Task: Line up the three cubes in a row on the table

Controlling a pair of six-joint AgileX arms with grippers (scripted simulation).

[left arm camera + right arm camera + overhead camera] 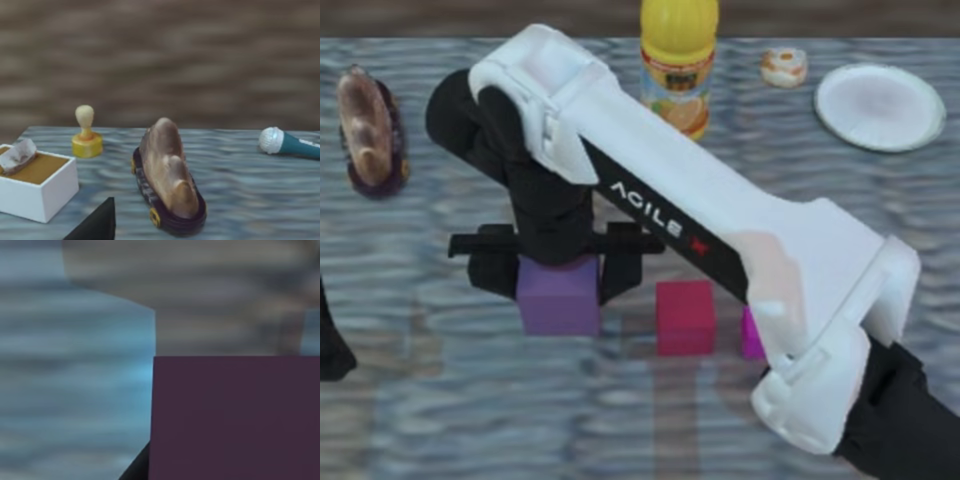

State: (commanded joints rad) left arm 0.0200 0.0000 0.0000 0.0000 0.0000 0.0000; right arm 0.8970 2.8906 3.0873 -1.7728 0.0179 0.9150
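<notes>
1. Spreading blue-grey and rippled beneath everything as the counter (440, 400), carrying the whole job plus bystanders: counting one juice bottle (678, 65), one white plate (880, 107) and one bread loaf on a wheeled cart (368, 130) along the far side.
2. Counting two arms: reaching diagonally across from the near right with the right gripper (558, 275), coming straight down so that the jaws are straddling the block from the left and right; idling at the left edge with the left gripper (330, 345), jaws' state there being impossible to tell.
3. Held left of centre as the dull purple cube (558, 298), largest of three, jaws clenching its two opposite sides; filling much of the right wrist view (235, 417). Hanging in the air, a little above the counter.
4. Standing near, to the right, as the crimson-pink cube (685, 317), one only, a clear gap apart, roughly level with it and so probably forming the row.
5. Peeking from under the right arm as the bright magenta cube (751, 335), smallest, just beside the crimson one, mostly hidden.
</notes>
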